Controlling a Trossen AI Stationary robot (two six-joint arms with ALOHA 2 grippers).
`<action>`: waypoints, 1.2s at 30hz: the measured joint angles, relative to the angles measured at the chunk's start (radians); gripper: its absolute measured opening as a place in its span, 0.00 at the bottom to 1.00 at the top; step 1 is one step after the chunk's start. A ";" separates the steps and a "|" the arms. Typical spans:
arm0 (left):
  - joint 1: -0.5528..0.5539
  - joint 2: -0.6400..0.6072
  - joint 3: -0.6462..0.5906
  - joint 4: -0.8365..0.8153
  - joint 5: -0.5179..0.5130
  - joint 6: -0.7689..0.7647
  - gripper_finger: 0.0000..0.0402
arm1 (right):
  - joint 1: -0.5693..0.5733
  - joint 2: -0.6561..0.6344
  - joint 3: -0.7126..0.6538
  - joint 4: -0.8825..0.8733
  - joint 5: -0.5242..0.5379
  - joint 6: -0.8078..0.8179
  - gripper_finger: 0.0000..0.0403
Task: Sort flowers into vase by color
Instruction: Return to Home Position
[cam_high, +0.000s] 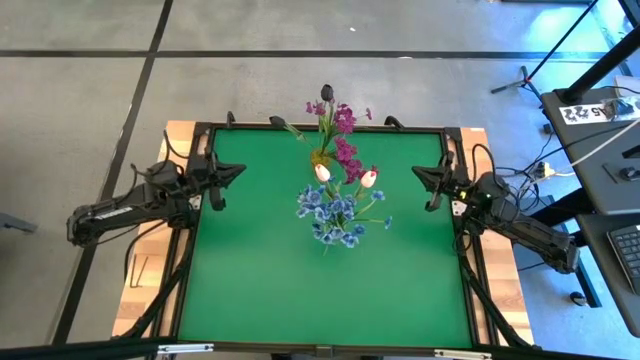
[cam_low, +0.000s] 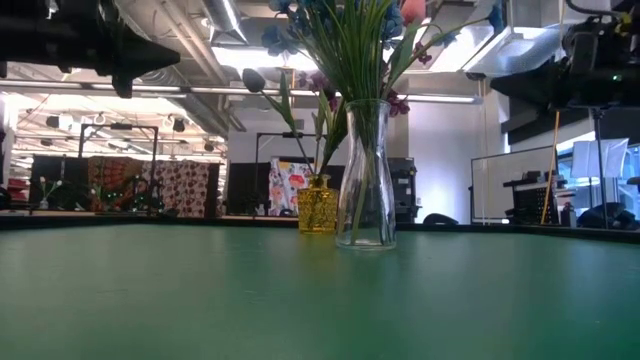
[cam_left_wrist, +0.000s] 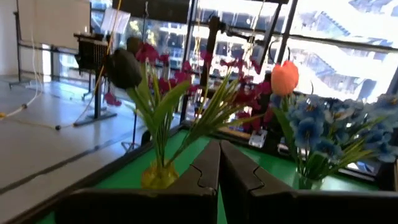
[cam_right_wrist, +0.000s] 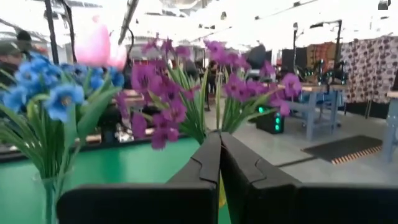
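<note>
**Now: two filled vases stand mid-worktop, both claws closed and empty at the sides**

Nearest the low camera lies a bare stretch of the green worktop (cam_high: 260, 290). Beyond it stands a clear glass vase (cam_low: 365, 185), upright, holding green stems. The high view shows its blue blossom sprays (cam_high: 335, 215) spread wide. Two white-pink tulip buds (cam_high: 322, 172) rise on their far side, one to the left and one to the right.

Just behind the glass vase, and a little to the left in the low view, stands a smaller yellow vase (cam_low: 317, 205), also upright. It holds the magenta blossom sprays (cam_high: 345, 150) and the dark tulip buds (cam_high: 327, 92). One dark bud leans out past the worktop's far edge, and another hangs off to the left.

The left claw (cam_high: 236, 172) sits at the worktop's left edge, and the right claw (cam_high: 420, 174) sits at the right edge. Each points inward at the vases and is well apart from them. In each wrist view the two dark fingers (cam_left_wrist: 205, 168) are pressed together with nothing between them.

Past the far edge of the worktop, the low view shows a workshop room with patterned fabric panels (cam_low: 190, 185) along its back wall.
</note>
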 joint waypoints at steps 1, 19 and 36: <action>0.000 0.000 0.000 -0.011 0.000 -0.003 0.00 | 0.000 0.000 0.000 -0.012 0.001 -0.003 0.03; -0.352 0.000 -0.001 -0.024 -0.232 0.074 0.00 | 0.537 0.001 0.000 -0.043 0.573 -0.173 0.00; -0.387 -0.046 -0.200 0.149 -0.204 0.123 0.00 | 0.608 0.002 -0.029 -0.107 0.430 -0.163 0.00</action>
